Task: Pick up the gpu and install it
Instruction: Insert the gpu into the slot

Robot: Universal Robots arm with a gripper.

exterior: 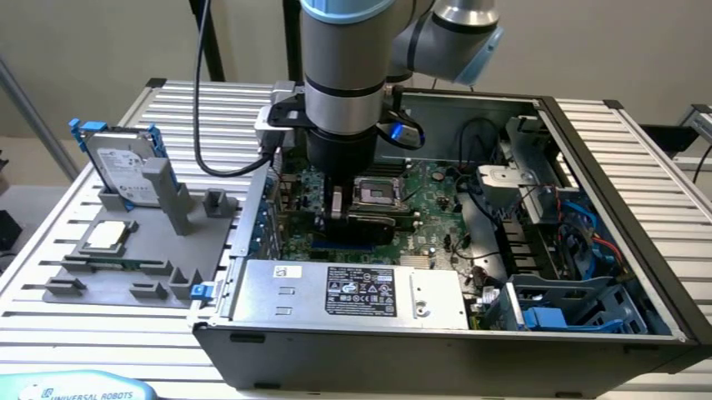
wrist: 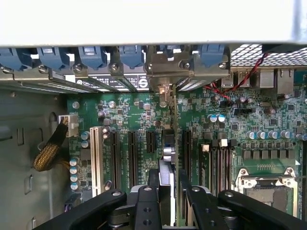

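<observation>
— Whereabouts of the gpu (wrist: 168, 165)?

— Inside the open computer case (exterior: 623, 158), standing on edge over the motherboard (wrist: 134, 110), seen edge-on as a thin strip, silvery in the middle, dark along the sides. Lined up between two long black expansion slots (wrist: 132, 158), running toward the case's rear wall, where a silver metal bracket (wrist: 165, 67) sits among blue plastic latches (wrist: 91, 55). Seated in a slot or only above it: cannot tell.

— And the claw?

— Gripper (wrist: 169, 206) drawn narrow, black angular fingers (wrist: 146, 203) pressed to either flat face of the card, holding it. In the exterior view, gripper (exterior: 345, 212) low over the board's middle, just beside the square metal CPU socket (exterior: 376, 193).

— Surroundings inside the case?

— Green circuit board studded with small silver cylinders. One white slot (wrist: 93, 153) beside the black ones. Braided yellowish cable (wrist: 48, 151) near the board's edge. Grey boxy power supply (exterior: 350, 292) with a black label along the case's front edge.

— Outside the case?

— Ribbed aluminium tabletop (exterior: 33, 275). Toward its edge on the exterior view's left, a matte grey moulded tray (exterior: 112, 287). Upright at the tray's far corner, a silver hard drive (exterior: 117, 162) with blue side rails. Flat near the tray's middle, a small square silver processor chip (exterior: 106, 236).
</observation>
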